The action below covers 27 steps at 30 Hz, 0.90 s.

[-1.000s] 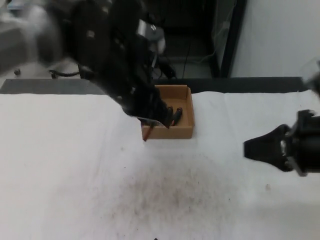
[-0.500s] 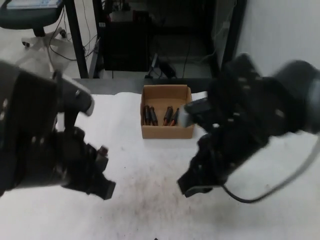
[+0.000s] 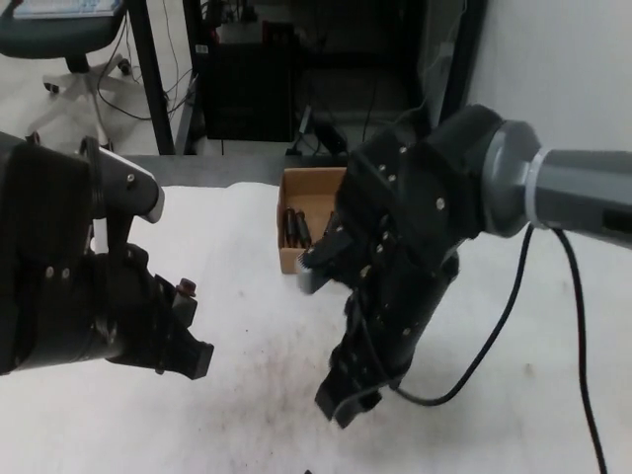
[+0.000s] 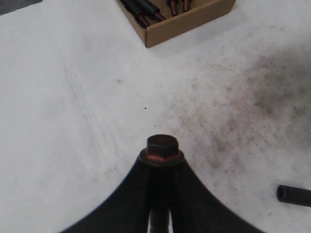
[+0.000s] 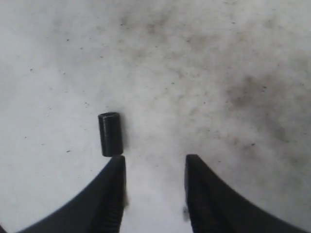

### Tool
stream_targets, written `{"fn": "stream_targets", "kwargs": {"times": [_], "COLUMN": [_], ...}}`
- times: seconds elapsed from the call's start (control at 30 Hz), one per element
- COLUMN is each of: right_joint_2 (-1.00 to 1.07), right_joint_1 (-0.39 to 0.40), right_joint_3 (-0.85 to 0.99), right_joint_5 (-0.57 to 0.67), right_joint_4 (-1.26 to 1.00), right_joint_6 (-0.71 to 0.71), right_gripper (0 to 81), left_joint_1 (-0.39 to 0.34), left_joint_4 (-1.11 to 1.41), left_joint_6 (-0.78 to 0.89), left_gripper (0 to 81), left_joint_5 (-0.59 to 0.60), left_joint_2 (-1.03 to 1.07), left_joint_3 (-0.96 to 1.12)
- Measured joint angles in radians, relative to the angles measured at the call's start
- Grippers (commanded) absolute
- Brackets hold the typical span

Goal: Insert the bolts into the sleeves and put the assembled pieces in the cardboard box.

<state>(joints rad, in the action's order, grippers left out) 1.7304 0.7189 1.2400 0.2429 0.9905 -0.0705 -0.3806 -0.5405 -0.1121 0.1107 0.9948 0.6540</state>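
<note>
brown bolt (image 4: 163,147) in left hand (image 4: 161,170)

This looks like a robotics lab or workshop. A bench draped in white cloth (image 3: 247,434) (smudged with dark, greasy marks) has a loose black cable (image 3: 494,331) trailing over it. Behind stand a black metal equipment rack (image 3: 252,89), a dark swivel chair on a pale wheeled base (image 3: 59,38), and a plain white wall (image 3: 553,69).

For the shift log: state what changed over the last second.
The left arm left the brown cardboard box and drew back to the near left; the left gripper now clamps a rusty hex-head bolt. The right arm swung in from the right edge; the right gripper hangs open near a short black sleeve. The box stayed put.
</note>
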Motion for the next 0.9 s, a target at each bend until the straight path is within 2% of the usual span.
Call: {"fn": "stream_targets", "kwargs": {"times": [0.13,0.23,0.9], "right_joint_2": [0.000,0.009,0.143], "right_joint_1": [0.091,0.118,0.121], "right_joint_3": [0.000,0.000,0.001], "right_joint_5": [-0.016,-0.040,-0.061], "right_joint_4": [-0.008,-0.018,-0.067], "right_joint_6": [-0.004,-0.004,0.006], "right_gripper": [35.9,35.9,35.9], "left_joint_1": [-0.001,-0.001,0.001], "left_joint_4": [0.000,0.000,0.001], "left_joint_6": [0.000,0.000,-0.038], "left_gripper": [0.3,0.3,0.3], "left_joint_5": [0.000,0.000,0.000], "left_joint_2": [0.000,0.000,0.000], "left_joint_3": [0.000,0.000,0.000]}}
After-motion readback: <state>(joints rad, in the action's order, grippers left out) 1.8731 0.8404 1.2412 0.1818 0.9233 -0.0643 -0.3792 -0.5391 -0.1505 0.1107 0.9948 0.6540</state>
